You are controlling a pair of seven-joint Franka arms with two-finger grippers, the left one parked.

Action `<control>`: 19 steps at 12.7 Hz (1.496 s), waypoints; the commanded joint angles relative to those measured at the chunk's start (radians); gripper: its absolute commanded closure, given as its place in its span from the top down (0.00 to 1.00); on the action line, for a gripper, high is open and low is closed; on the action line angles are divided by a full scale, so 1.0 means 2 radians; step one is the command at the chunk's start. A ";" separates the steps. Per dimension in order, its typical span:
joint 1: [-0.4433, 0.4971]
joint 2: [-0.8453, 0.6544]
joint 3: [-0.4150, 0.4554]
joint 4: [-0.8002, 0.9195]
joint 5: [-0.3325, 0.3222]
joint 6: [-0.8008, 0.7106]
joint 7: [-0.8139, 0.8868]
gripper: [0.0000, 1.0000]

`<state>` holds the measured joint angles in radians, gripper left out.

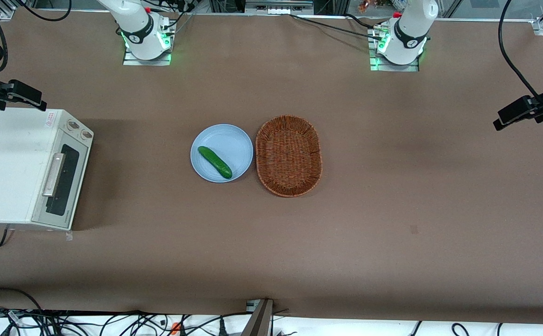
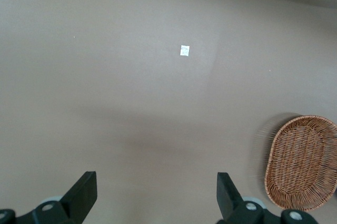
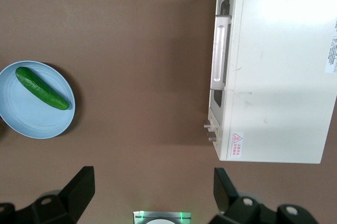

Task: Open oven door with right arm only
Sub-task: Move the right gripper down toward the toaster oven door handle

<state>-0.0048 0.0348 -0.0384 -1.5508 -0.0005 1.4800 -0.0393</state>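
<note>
Grey-silver glass-windowed oven door [image 1: 61, 184] with silver bar handle [image 3: 219, 52] sits closed; small black hand [image 3: 150, 195] hovers above the brown surface [image 1: 392, 210], fingers [image 3: 79, 187] spread wide

Oven door [image 1: 62, 185] is shut, flush with the cream-white toaster oven's front, at the working arm's end of the worktop. Grey-silver frame, dark glass, silver bar handle [image 3: 219, 52] along its top edge. Right arm's hand [image 3: 152, 192] hangs high above the worktop, fingers spread, holding nothing.
</note>
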 commanded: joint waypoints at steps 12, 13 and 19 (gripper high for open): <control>0.017 0.044 0.003 -0.018 -0.012 -0.004 0.002 0.94; 0.023 0.058 0.003 -0.018 -0.027 -0.003 0.003 0.85; 0.067 0.121 0.003 -0.016 -0.128 0.022 0.005 0.15</control>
<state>0.1168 0.2545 -0.0335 -1.5904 -0.1953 1.5113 -0.0356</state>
